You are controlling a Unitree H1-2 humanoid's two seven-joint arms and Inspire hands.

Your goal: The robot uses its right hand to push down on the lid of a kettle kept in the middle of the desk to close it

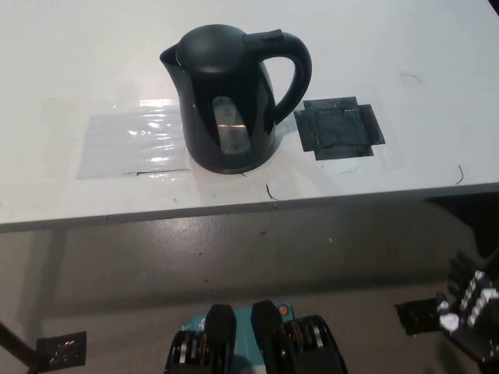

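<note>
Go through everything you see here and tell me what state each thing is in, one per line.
Kettle: upright on the desk, handle toward the robot's right.
Kettle lid: down, looks closed.
Right hand: low, below the desk edge, fingers apart, holding nothing.
Black patch: flat on the desk, right of the kettle.
Left hand: not in view.

glossy black plastic kettle (pixel 230 97) (clear window), smooth white desk (pixel 437 93)
</note>
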